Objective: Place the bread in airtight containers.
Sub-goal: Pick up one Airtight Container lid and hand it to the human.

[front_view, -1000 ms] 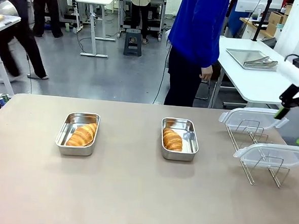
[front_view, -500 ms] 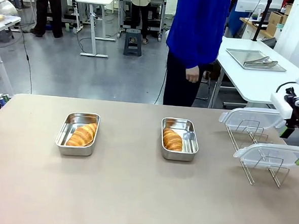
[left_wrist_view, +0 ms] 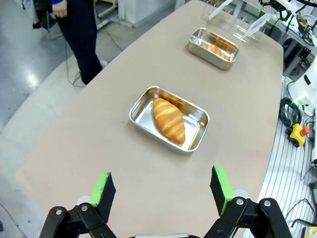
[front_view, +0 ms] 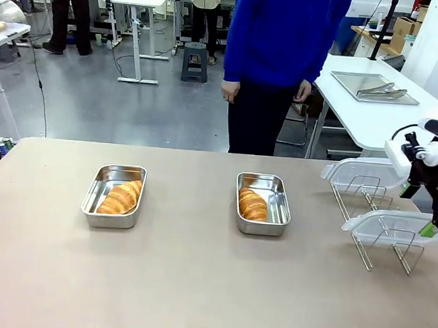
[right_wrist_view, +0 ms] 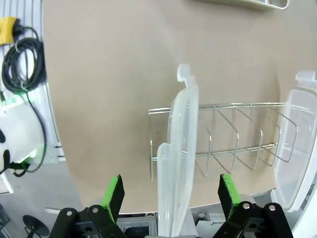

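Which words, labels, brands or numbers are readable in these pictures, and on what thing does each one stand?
No text is readable in any view.
Steel containers, croissants, clear lids: no print shows on them.
Cardboard boxes far behind the table: any marks are too small to read.

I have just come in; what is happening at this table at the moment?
The left croissant lies in the left container and the right croissant in the right container, both without lids. The nearer lid and the farther lid stand in the wire rack. The right claw hangs open astride the nearer lid, not gripping it. The left claw hovers open and empty over the table. The person stands at the far side, touching nothing.
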Controlling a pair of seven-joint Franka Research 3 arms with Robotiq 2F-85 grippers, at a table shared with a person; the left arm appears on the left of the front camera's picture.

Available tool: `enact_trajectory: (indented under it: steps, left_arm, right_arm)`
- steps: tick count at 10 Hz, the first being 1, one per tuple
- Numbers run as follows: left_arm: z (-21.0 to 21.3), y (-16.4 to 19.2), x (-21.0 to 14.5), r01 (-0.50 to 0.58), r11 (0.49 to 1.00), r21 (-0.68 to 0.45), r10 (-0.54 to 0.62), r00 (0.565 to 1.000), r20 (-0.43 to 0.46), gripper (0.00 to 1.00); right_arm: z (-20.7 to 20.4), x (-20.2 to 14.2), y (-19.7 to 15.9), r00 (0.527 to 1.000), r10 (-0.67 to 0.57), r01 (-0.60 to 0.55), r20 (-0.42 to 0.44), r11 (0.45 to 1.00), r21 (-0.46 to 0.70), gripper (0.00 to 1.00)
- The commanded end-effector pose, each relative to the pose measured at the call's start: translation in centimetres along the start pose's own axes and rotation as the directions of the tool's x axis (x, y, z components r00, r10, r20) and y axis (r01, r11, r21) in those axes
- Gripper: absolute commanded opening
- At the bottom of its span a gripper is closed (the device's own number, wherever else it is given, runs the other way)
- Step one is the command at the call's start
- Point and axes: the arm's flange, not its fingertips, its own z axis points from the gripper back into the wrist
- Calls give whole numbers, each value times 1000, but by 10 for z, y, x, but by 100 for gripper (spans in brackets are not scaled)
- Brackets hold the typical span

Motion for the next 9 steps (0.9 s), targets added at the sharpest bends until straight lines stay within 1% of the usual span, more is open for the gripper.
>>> enact_trajectory:
  steps: [1, 2, 3, 4, 5, 6, 9]
  left_arm:
    - [2, -1, 0, 14, 1000, -6, -14, 1000, -9, 100]
    - [2, -1, 0, 14, 1000, -6, -14, 1000, -9, 100]
    - [2, -1, 0, 14, 1000, -6, -14, 1000, -9, 100]
    - [2, -1, 0, 14, 1000, -6, -14, 1000, -9, 100]
    - [2, -1, 0, 14, 1000, -6, -14, 1000, -9, 100]
    - [2, -1, 0, 14, 1000, -6, -14, 1000, -9, 100]
    - [2, -1, 0, 14, 1000, -6, -14, 1000, -9, 100]
  right_arm:
    - [-13, -3, 3, 999, -23, 22, -24, 999, -29, 100]
    - [-13, -3, 2, 999, -23, 22, -28, 999, -35, 40]
    - [-12, -4, 2, 999, -22, 21, -34, 999, -39, 40]
    - [-12, -5, 1, 999, -21, 19, -42, 999, -43, 0]
    - [-14, -5, 0, 998, -14, 12, -58, 999, -43, 36]
    - [-14, -6, 0, 998, -12, 9, -64, 999, -46, 0]
    - [-12, -5, 4, 998, 9, -12, -68, 999, -53, 0]
